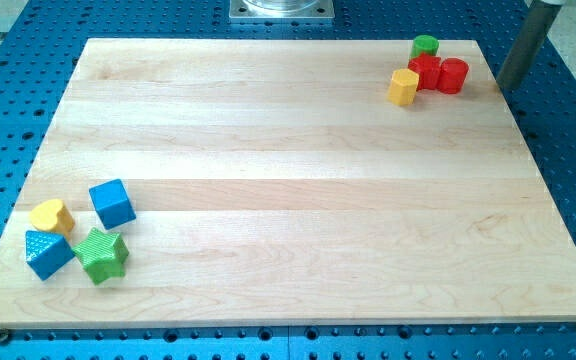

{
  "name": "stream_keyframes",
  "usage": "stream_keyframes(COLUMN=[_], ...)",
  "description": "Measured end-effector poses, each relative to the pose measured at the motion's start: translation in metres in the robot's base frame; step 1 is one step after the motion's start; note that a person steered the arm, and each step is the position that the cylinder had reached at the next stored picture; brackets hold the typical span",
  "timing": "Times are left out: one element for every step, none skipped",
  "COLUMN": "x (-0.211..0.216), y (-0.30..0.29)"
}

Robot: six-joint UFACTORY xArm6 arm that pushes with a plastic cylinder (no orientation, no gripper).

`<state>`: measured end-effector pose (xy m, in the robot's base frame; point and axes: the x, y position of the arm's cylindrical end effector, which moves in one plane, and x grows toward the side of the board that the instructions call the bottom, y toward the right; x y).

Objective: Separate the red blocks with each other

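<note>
Two red blocks touch each other near the view's top right: a red star-like block [426, 71] and a red cylinder [453, 76] on its right. A green cylinder [425, 45] sits just above them and a yellow hexagonal block [403, 87] touches the red one's lower left. My rod comes down at the view's top right; my tip [510, 87] is to the right of the red cylinder, apart from it, near the board's right edge.
At the view's bottom left sit a blue cube [113, 204], a yellow heart-like block [51, 216], a blue block [48, 254] and a green star [102, 255]. The wooden board [298, 200] lies on a blue perforated table.
</note>
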<state>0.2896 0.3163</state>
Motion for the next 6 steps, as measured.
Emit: stream_keyframes(x=[-0.006, -0.014, -0.015, -0.023, -0.038, -0.045], y=[-0.014, -0.032, -0.075, -0.166, -0.299, -0.439])
